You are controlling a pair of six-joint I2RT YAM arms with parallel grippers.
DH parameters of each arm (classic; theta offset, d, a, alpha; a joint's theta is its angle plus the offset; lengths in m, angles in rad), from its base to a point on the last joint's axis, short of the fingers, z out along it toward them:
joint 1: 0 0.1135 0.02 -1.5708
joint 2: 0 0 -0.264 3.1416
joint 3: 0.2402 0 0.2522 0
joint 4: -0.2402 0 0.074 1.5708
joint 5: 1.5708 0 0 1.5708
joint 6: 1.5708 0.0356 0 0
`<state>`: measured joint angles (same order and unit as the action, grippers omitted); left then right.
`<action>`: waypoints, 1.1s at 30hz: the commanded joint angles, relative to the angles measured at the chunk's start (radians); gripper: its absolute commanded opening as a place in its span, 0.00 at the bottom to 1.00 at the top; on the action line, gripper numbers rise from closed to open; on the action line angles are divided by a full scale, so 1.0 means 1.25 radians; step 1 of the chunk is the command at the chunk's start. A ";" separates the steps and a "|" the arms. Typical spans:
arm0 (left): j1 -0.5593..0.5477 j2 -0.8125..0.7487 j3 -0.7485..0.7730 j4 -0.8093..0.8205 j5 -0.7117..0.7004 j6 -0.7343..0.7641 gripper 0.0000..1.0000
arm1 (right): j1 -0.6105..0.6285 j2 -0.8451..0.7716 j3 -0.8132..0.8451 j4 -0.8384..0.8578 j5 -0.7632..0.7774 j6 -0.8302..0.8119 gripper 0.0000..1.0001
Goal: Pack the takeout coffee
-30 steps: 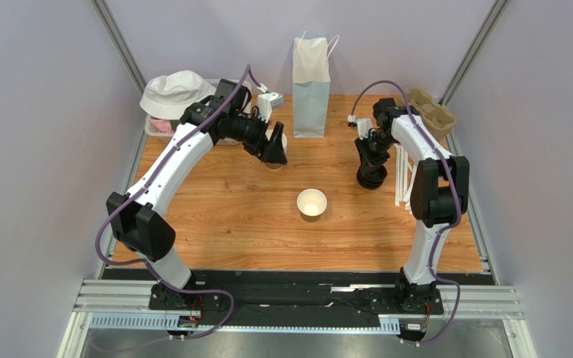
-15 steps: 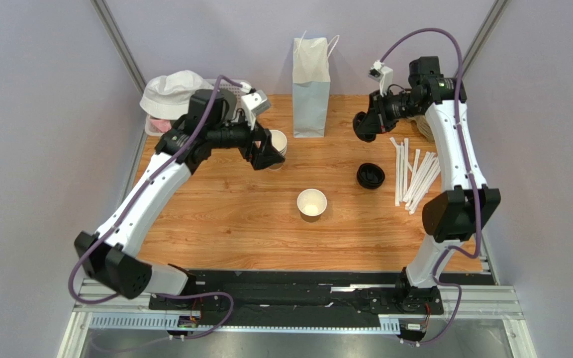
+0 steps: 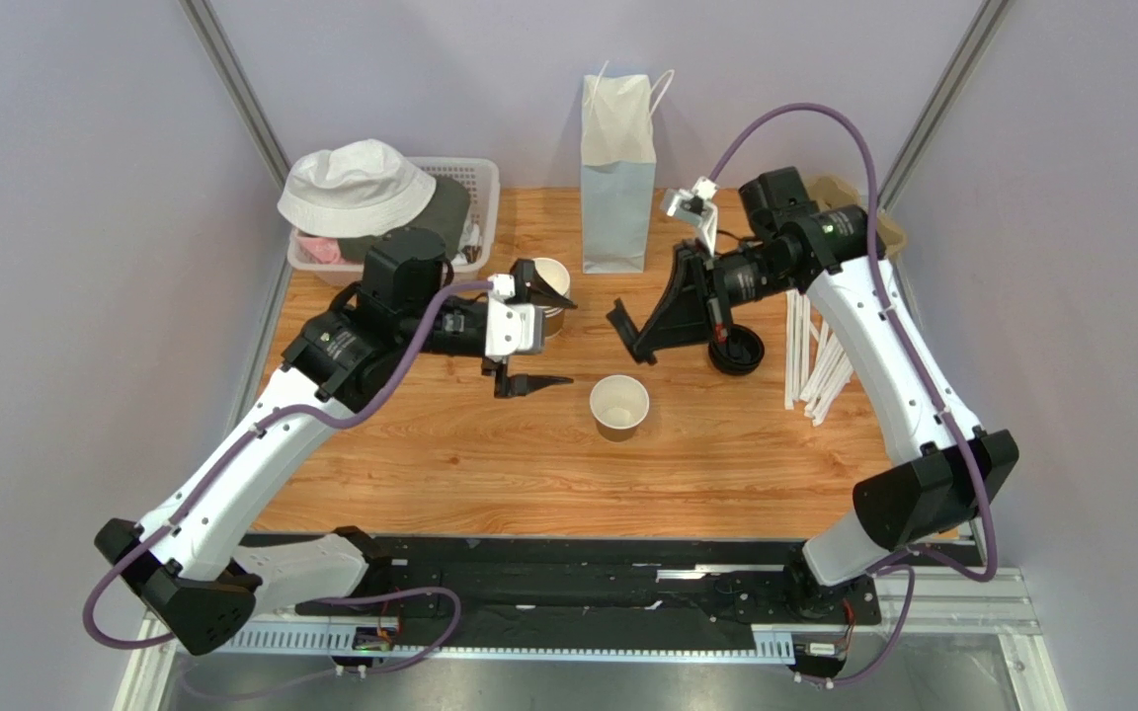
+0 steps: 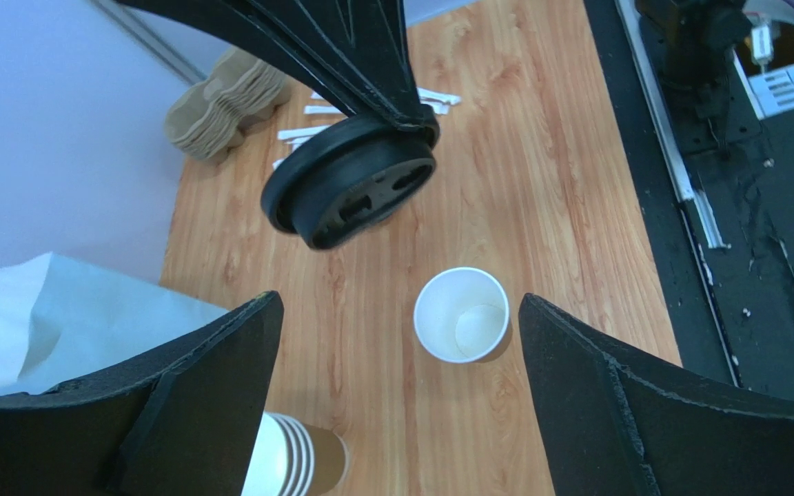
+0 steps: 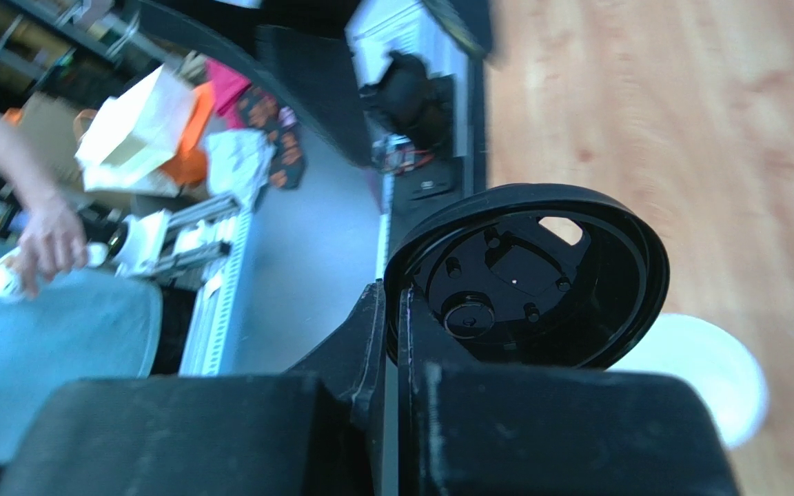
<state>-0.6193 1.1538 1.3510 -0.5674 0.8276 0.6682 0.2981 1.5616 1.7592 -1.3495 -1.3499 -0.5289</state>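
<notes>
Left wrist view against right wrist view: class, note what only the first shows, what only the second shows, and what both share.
Only the left wrist view: the stack of paper cups, the white paper bag, the straws, the cardboard carriers, and the left pincer standing open.
Only the right wrist view: a person's arm and bags in the room behind.
Both: the black lid, pinched at its rim by the right pincer, and the lidless cup on the table.

No text, brand, label or number can be read in any view. The tall white paper bag shows only a plain face.
</notes>
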 commanded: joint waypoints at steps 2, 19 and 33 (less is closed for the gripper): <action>-0.040 -0.032 -0.041 0.064 -0.025 0.071 0.84 | 0.071 -0.077 -0.024 -0.238 -0.060 -0.028 0.00; -0.090 -0.146 -0.238 0.518 -0.260 -0.395 0.43 | 0.073 -0.081 -0.017 0.035 -0.228 0.333 0.00; -0.140 -0.135 -0.267 0.507 -0.228 -0.456 0.41 | 0.073 -0.071 0.005 0.078 -0.230 0.396 0.00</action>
<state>-0.7811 0.9749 1.0248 0.0200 0.5228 0.1532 0.3901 1.4761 1.7287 -1.2861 -1.4685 -0.0673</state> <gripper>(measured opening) 0.411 0.026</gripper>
